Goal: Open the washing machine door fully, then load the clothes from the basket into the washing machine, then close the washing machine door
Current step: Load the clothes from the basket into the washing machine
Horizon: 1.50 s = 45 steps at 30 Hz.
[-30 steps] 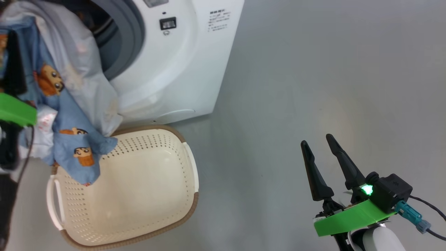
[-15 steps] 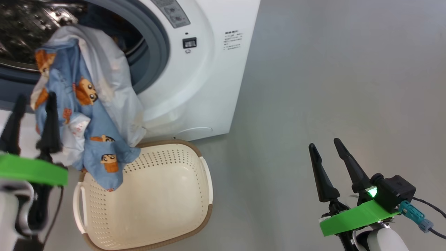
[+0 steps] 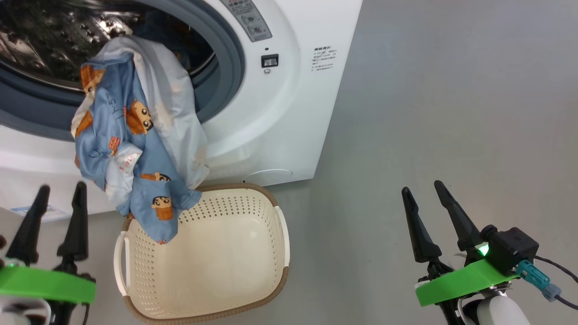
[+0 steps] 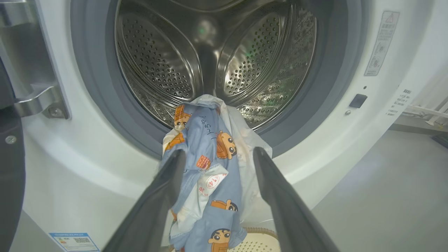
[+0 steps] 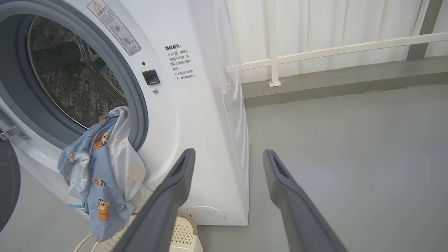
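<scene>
Door (image 4: 10, 182): swung open at the washer's left edge on its hinge (image 4: 38, 101); only a dark slice shows.
Left gripper (image 3: 62, 187): fingers apart, holding nothing, just short of the hanging cloth and facing it.
Clothes (image 3: 131, 149): one bunch draped over the lower lip of the washer's opening. The top is inside the drum (image 4: 168, 63), the rest hangs down the front, and the tail reaches the basket's far left corner.
Gasket (image 3: 235, 63): crossed by the cloth at its lower edge.
Basket (image 3: 226, 210): on the floor against the washer's bottom edge; looks bare apart from that tail.
Washer (image 3: 289, 113): opening clear for loading.
Right gripper (image 3: 421, 186): fingers apart, empty, over open floor (image 3: 451, 90), well away from the washer.
Step, as judged: finish loading.
Method, advised: take the bunch low with the left gripper, gather plenty of cloth, lift it above the lip, carry it deep into the drum, then let go.
Check: no cloth across the gasket before the door is swung shut.
</scene>
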Motion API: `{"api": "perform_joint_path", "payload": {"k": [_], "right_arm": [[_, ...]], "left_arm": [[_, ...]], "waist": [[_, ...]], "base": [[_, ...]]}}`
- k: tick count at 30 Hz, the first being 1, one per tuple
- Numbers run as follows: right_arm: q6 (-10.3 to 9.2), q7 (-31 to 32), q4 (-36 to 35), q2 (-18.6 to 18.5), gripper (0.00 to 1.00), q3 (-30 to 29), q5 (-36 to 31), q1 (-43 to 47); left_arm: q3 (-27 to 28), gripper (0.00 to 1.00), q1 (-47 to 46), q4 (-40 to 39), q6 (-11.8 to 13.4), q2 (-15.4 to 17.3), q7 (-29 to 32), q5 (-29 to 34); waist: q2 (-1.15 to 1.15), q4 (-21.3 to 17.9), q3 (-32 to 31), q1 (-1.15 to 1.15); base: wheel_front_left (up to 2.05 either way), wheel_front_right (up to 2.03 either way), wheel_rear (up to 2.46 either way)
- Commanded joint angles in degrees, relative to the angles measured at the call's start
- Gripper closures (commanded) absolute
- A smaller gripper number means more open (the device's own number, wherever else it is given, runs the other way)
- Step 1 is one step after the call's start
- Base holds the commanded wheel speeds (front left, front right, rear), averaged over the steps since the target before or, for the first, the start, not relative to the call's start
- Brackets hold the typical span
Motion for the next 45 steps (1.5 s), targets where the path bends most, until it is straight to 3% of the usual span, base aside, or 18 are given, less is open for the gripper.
{"api": "perform_joint_path", "payload": {"k": [1, 7, 14, 23, 29, 45], "right_arm": [[0.09, -0.3, -1.5, -0.2, 0.00, 1.3, -1.0, -0.2], [0.09, -0.3, -2.2, -0.2, 0.00, 1.4, -0.8, -0.3], [0.09, -0.3, -2.8, -0.2, 0.00, 1.9, -0.3, -0.6], [0.09, -0.3, -4.3, -0.2, 0.00, 2.7, 0.1, -0.9], [0.09, -0.3, -5.8, -0.2, 0.00, 3.6, 0.9, -0.7], [0.09, -0.3, -9.1, -0.2, 0.00, 5.1, 2.0, 0.5]], "left_arm": [[2.8, 0.00, 0.5, -1.6, -0.1, 2.3, -0.4, 0.3], [2.6, 0.00, 3.4, -1.5, -0.1, 2.7, -0.4, -0.4], [-3.8, 0.00, 2.3, 3.6, -0.1, 4.4, -0.4, -3.1], [-16.9, 0.00, -8.1, 16.5, -0.1, 7.9, 0.1, -8.3], [-24.7, 0.00, -18.1, 26.4, -0.1, 8.3, 0.9, -12.7], [-30.9, 0.00, -32.7, 43.0, -0.1, 8.4, 1.8, -18.4]], "waist": [[0.00, 0.2, 0.5, 0.00], [0.00, 0.1, 1.9, 0.00], [0.00, -0.9, 3.7, 0.00], [0.00, -3.4, 6.9, 0.00], [0.00, -5.8, 9.2, 0.00], [0.00, -10.9, 14.1, 0.00]], "base": [[0.00, 0.00, 0.00], [0.00, 0.00, 0.00], [0.00, 0.00, 0.00], [0.00, 0.00, 0.00], [0.00, 0.00, 0.00], [0.00, 0.00, 0.00]]}}
